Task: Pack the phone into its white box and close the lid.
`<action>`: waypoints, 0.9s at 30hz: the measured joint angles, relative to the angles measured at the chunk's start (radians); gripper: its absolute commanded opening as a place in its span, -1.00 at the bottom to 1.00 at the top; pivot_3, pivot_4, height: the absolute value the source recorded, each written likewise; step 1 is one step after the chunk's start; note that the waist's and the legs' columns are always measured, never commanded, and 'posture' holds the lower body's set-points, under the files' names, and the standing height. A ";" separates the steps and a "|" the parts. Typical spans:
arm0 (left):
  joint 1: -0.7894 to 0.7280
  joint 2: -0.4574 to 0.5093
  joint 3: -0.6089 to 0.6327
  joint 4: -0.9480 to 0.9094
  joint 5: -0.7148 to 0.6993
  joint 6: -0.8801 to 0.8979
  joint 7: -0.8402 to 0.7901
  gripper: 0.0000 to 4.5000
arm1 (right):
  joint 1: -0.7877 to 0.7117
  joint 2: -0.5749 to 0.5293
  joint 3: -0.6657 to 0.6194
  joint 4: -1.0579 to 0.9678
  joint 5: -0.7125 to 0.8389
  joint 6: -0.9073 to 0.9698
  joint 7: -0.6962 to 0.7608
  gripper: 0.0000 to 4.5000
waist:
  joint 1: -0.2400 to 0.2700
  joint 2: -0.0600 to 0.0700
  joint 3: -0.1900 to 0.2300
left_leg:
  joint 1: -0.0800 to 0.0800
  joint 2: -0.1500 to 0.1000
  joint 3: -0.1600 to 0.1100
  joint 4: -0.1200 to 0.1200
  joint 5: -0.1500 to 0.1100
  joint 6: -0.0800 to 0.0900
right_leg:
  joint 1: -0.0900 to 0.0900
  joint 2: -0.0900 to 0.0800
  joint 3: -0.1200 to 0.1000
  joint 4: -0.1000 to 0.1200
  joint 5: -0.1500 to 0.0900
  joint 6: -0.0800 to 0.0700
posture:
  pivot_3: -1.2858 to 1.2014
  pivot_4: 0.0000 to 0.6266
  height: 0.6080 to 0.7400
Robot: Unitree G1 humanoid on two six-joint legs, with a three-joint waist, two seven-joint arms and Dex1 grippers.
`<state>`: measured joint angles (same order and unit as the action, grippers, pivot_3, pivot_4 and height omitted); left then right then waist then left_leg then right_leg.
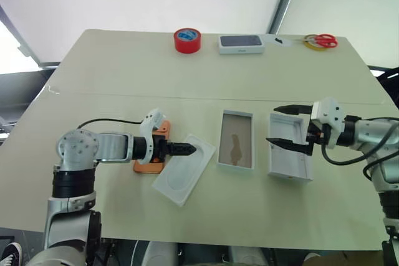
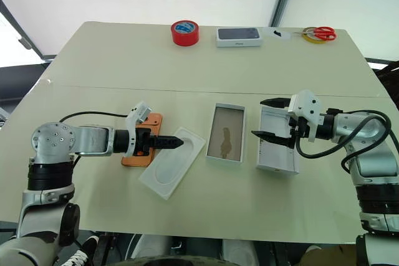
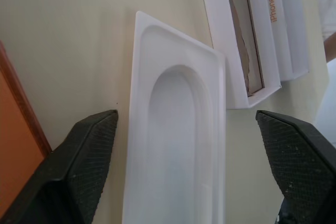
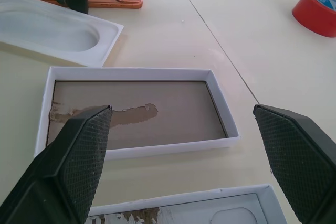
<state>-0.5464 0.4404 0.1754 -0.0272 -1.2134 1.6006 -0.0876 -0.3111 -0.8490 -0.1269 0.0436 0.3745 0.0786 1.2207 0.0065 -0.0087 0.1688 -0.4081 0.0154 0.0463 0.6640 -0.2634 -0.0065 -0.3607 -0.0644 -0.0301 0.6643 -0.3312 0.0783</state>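
Left eye view: left gripper (image 1: 186, 149), jaws apart, over moulded insert (image 1: 184, 167), likely clearing it; phone (image 1: 154, 154) at its 9 o'clock. Right gripper (image 1: 285, 128) spread above lid (image 1: 290, 147); white box (image 1: 236, 139) between.

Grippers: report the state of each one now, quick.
Left gripper: open, empty, over the white moulded insert.
Right gripper: open, empty, over the lid.

Test bench in a robotics lab. A plain beige worktop (image 1: 112, 73) stands under pale translucent panels on dark frames. On it lie bench props: red tape roll (image 1: 187, 40), scissors (image 1: 322, 41), and a boxed phone (image 1: 240, 43).
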 measured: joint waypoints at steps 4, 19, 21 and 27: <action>0.014 -0.009 -0.011 0.022 0.057 0.001 -0.046 -0.51 | 0.000 0.000 0.000 0.000 0.000 0.000 -0.003 1.00 | 0.006 0.000 0.000 | 0.000 0.000 0.000 0.000 0.000 0.000 | 0.000 0.000 0.000 0.000 0.000 0.000 | 0.03 -0.52 1.00; 0.020 -0.092 0.192 0.067 0.105 0.005 -0.034 -0.99 | 0.033 0.028 0.008 -0.096 0.034 0.046 -0.014 1.00 | 0.005 -0.001 0.000 | 0.000 0.000 0.000 0.000 0.000 0.000 | 0.000 0.000 0.000 0.000 0.000 0.000 | 0.03 -0.52 1.00; 0.010 -0.101 0.236 0.067 0.094 0.005 -0.008 -0.99 | 0.050 0.035 0.025 -0.140 0.038 0.063 -0.016 1.00 | 0.006 -0.001 0.000 | 0.000 0.000 0.000 0.000 0.000 0.000 | 0.000 0.000 0.000 0.000 0.000 0.000 | 0.03 -0.52 1.00; -0.010 -0.228 0.355 -0.010 0.090 -0.045 0.112 -0.99 | 0.100 0.120 0.190 -0.302 0.024 0.142 -0.057 1.00 | 0.007 -0.001 0.001 | -0.001 0.000 -0.001 0.000 0.000 0.000 | 0.000 0.000 0.000 0.000 0.000 0.000 | 0.03 -0.52 1.00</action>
<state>-0.5568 0.2122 0.5307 -0.0367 -1.1233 1.5552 0.0244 -0.2109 -0.7293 0.0627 -0.2582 0.3982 0.2204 1.1637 0.0137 -0.0100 0.1694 -0.4087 0.0155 0.0455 0.6641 -0.2636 -0.0067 -0.3609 -0.0647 -0.0303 0.6640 -0.3311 0.0785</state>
